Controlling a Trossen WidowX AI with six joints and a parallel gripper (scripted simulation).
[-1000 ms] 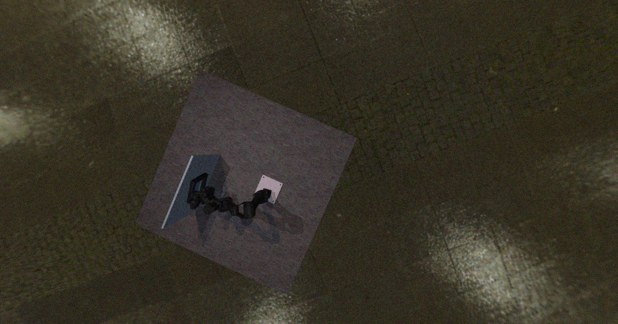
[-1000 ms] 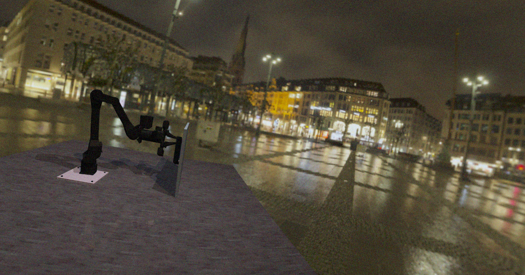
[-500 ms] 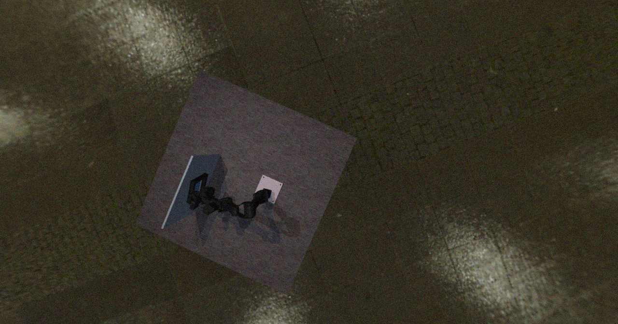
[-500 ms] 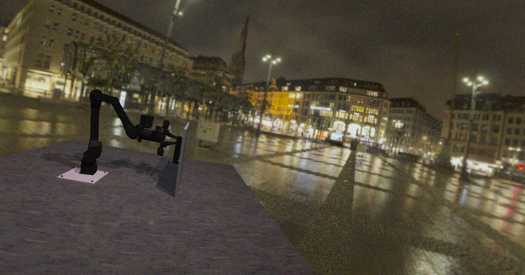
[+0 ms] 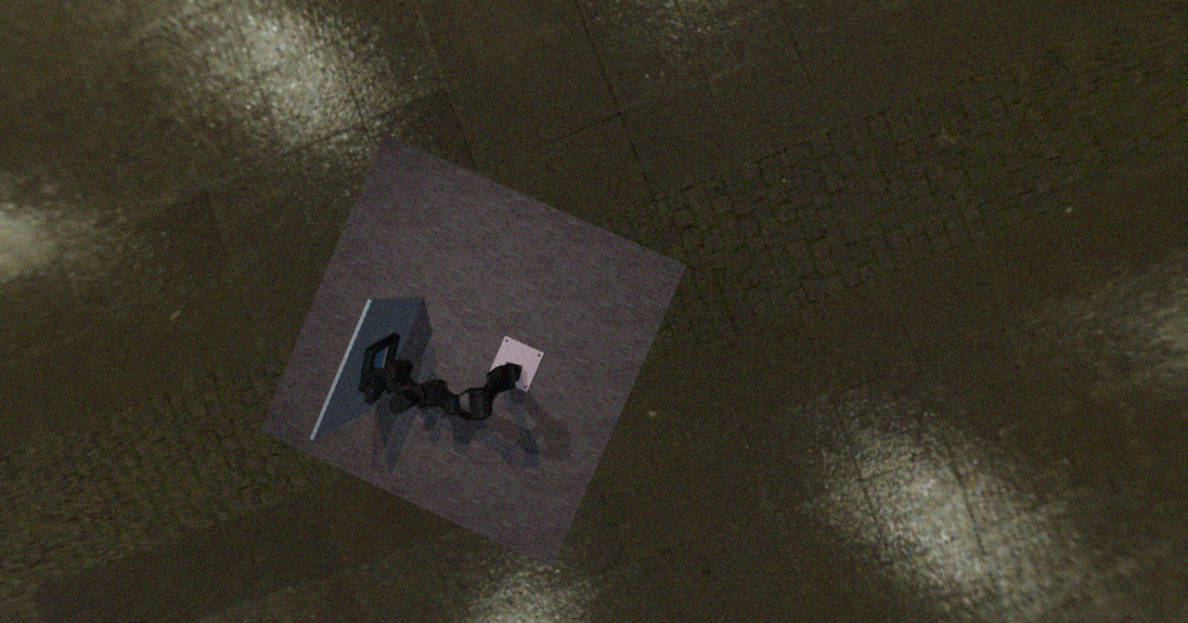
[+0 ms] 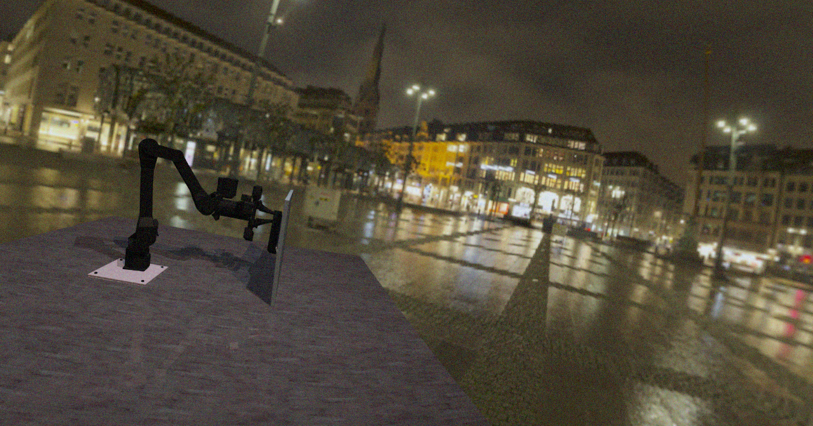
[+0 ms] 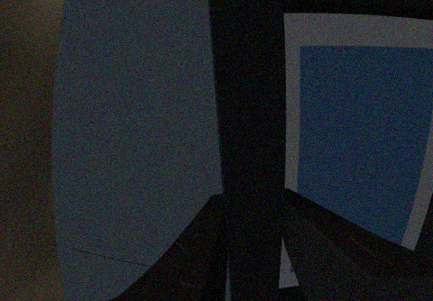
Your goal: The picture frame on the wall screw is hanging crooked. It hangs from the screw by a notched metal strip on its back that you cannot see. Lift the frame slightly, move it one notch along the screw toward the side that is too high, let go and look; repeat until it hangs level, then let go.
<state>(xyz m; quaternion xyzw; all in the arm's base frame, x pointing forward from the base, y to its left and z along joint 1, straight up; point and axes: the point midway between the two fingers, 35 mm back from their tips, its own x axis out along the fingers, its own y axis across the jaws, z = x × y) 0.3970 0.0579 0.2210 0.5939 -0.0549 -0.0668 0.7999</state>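
Fingers of the gripper [image 7: 255, 283] are pinching the dark side bar of the picture frame [image 7: 247, 73] against the wall panel [image 7: 133, 121], so lifting, notch-shifting, releasing and checking are all remaining.

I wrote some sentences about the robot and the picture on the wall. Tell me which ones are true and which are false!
1. The claw is shut on the black picture frame. True.
2. The picture inside the frame is red. False: it is blue, with a pale border.
3. The black robot arm stands on a white square base plate. True.
4. The frame lies flat on the grey table. False: it is up against the upright grey wall panel.
5. The claw is wide open, far from the frame. False: it grips the frame.
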